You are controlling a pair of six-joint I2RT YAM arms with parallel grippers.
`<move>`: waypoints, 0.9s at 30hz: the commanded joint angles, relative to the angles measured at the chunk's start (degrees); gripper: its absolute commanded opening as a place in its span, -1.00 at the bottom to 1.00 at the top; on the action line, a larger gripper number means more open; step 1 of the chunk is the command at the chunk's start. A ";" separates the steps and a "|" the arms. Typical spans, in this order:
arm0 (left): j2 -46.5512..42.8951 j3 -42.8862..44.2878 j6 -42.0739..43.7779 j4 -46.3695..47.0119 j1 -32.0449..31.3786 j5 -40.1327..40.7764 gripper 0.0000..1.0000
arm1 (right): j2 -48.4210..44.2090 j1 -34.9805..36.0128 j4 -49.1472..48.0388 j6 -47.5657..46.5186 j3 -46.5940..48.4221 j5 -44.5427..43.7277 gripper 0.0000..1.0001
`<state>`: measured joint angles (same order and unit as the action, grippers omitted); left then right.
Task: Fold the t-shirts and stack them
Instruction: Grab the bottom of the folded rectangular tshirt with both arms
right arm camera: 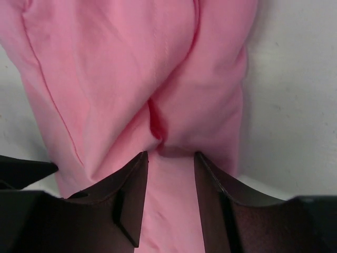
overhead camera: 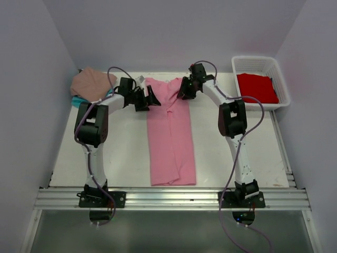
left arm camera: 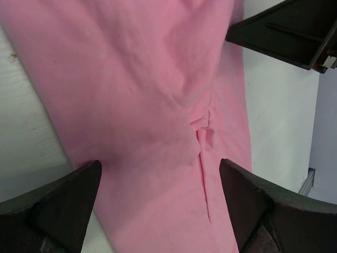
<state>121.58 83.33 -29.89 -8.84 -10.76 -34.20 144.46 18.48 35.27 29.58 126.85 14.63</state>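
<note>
A bright pink t-shirt point(overhead camera: 171, 137) lies folded into a long narrow strip down the middle of the table. My left gripper point(overhead camera: 149, 97) hovers at its upper left edge, open wide; in the left wrist view point(left arm camera: 159, 163) the pink cloth point(left arm camera: 147, 95) lies creased below the jaws. My right gripper point(overhead camera: 185, 88) is at the strip's upper right. In the right wrist view point(right arm camera: 171, 154) its jaws stand apart over the cloth point(right arm camera: 131, 79), with a puckered fold just ahead of the tips. A tan-pink t-shirt point(overhead camera: 89, 83) sits on a teal one point(overhead camera: 79, 100) at the back left. A red t-shirt point(overhead camera: 257, 87) lies in the basket.
The white lattice basket point(overhead camera: 253, 59) stands at the back right corner. The tan-pink and teal pile sits close behind the left arm's elbow. The right gripper's dark finger point(left arm camera: 284, 31) shows at the top right of the left wrist view. A metal rail point(overhead camera: 168, 197) runs along the near edge.
</note>
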 commanded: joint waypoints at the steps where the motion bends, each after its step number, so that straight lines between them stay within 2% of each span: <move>1: -0.20 0.08 -0.78 5.15 -0.22 -2.81 0.95 | 2.84 0.68 -1.86 1.87 4.99 5.22 -0.13; 4: -1.25 0.25 -0.61 5.94 -0.13 -3.33 0.95 | 2.49 0.15 -3.80 2.67 3.68 6.19 -0.16; 6: -2.22 0.52 -0.78 7.60 -0.13 -4.21 0.88 | 1.44 -0.02 -4.67 2.67 2.62 6.99 -0.17; 7: -2.57 0.52 -1.05 7.87 -0.22 -4.65 0.83 | 0.91 -0.02 -5.20 2.50 0.70 6.90 -0.17; 9: -2.32 1.22 -2.54 14.01 -0.13 -6.06 0.58 | -1.28 -0.20 -6.43 2.50 -1.50 7.07 -0.18; 10: -1.79 2.09 -2.98 14.03 -0.13 -6.49 0.58 | -1.29 -0.20 -6.61 2.50 -1.95 7.08 -0.19; 11: -0.91 4.19 -4.46 15.77 -0.05 -8.41 0.24 | -1.81 -0.20 -6.87 2.50 -2.22 7.25 -0.20; 12: 1.44 5.34 -5.61 16.65 0.04 -9.30 0.04 | -2.08 -0.29 -6.96 2.50 -2.48 7.25 -0.21; 13: 2.86 6.40 -7.01 17.71 0.30 -10.18 -0.42 | -2.25 -0.29 -7.14 2.58 -2.83 7.34 -0.22; 16: 8.13 10.62 -12.11 21.58 0.74 -12.56 -0.99 | -2.61 -0.29 -7.14 2.41 -2.83 7.34 -0.23; 22: 17.19 18.08 -15.81 22.55 0.92 -12.12 -0.99 | -2.17 -0.29 -7.23 2.58 -2.74 8.30 -0.25; 27: 21.59 17.05 -17.04 23.95 1.01 -11.68 -1.00 | -4.62 -0.29 -9.07 2.32 -5.81 8.83 -0.28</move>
<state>141.73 99.70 -44.73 11.42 -10.35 -44.80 144.66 18.04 26.92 31.94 122.87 21.21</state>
